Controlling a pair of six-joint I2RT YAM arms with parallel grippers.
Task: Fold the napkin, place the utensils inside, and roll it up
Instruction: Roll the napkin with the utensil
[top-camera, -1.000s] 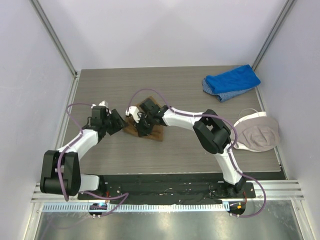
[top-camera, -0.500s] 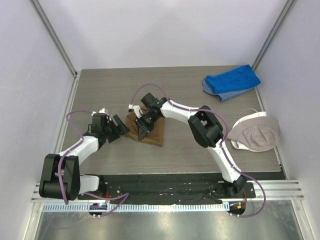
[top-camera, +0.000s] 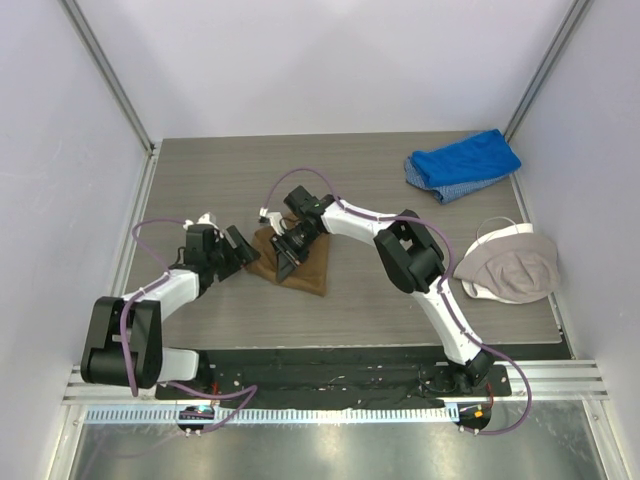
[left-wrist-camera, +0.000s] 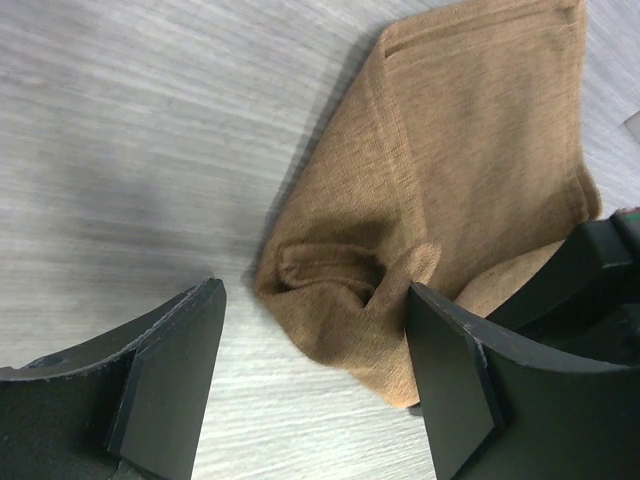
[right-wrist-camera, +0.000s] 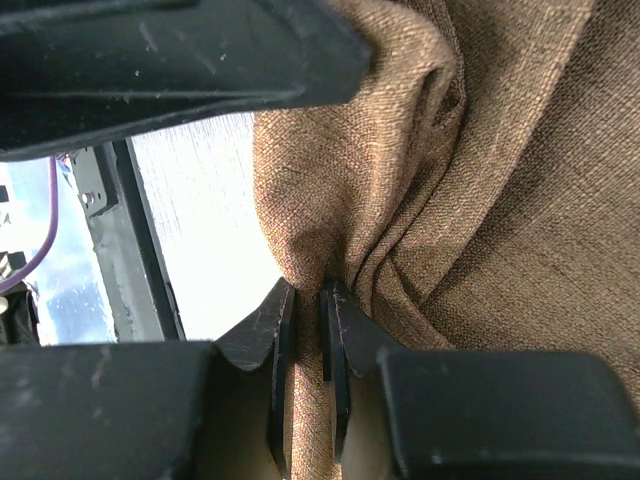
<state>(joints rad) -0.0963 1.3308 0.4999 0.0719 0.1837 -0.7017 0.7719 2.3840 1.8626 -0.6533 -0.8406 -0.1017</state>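
The tan-brown napkin (top-camera: 303, 268) lies bunched in a rough triangle on the table's middle-left. My right gripper (top-camera: 284, 254) is shut on a raised fold of it, and the right wrist view shows cloth pinched between the two fingertips (right-wrist-camera: 283, 305). My left gripper (top-camera: 243, 250) sits just left of the napkin, open. In the left wrist view its fingers (left-wrist-camera: 165, 385) straddle the napkin's near corner (left-wrist-camera: 350, 300) without touching it. Part of the right gripper (left-wrist-camera: 590, 270) shows at that view's right edge. The utensils are out of view.
A blue cloth (top-camera: 462, 165) lies at the back right. A beige-and-white cap-like item (top-camera: 510, 265) rests by the right edge. Walls close in the grey wood-grain table (top-camera: 200, 180) on the left, back and right.
My left gripper has opened wider and come down a little. The right arm pulled its fold over, and the napkin now spreads further toward the front right.
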